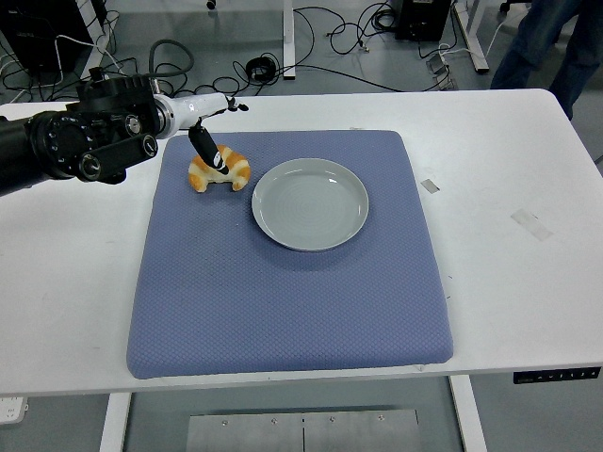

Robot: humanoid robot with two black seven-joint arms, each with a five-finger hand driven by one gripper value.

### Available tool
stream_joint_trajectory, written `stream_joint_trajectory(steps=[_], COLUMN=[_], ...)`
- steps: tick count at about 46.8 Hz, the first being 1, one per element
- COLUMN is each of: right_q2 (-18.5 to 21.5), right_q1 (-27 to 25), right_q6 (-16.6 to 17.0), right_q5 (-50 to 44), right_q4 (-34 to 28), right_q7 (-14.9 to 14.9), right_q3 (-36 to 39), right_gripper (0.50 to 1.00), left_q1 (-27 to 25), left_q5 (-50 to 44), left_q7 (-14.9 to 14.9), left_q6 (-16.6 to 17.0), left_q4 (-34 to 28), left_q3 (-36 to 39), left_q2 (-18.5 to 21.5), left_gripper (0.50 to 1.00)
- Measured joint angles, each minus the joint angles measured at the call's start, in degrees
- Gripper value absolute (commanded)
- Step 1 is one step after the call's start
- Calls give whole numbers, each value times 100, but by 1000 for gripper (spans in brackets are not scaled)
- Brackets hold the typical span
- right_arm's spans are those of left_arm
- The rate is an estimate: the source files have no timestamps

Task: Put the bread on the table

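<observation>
A golden croissant-shaped bread [231, 174] lies on the blue mat [292, 282] near its far left corner, just left of the grey plate [309, 202]. My left hand [217, 132] hovers over the mat's far left corner with its fingers spread toward the right. One dark finger [202, 144] hangs down and its tip overlaps the bread's top; whether it touches the bread I cannot tell. The hand holds nothing. The right arm does not show.
The mat lies on a white table [509, 188] with bare surface on both sides. Small tape pieces [530, 223] mark the right part. Cables cover the floor behind, and a person's legs [546, 47] stand at the top right.
</observation>
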Motion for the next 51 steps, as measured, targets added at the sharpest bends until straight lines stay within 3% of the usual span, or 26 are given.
stream_joint_trajectory(steps=[16,25,38,51], right_q2=[0,0,0,0], right_q1=[-1,0,0,0], right_q6=[0,0,0,0], right_q5=[0,0,0,0], right_q4=[0,0,0,2], right_q7=[0,1,0,1], right_q3=[0,0,0,0], right_gripper=[1000,1000,1000,1000], left_q1=[-543,-732,-958,-912], left_q5=[1,11,-127,-838], left_q7=[66,132,168,160], left_q6=[-321,-484,-284,-12], left_q4=[-28,-109,-801,-819], left_q3=[-38,48,21,-396], left_q2=[200,561,1140,1554], left_gripper=[980,978,978,980])
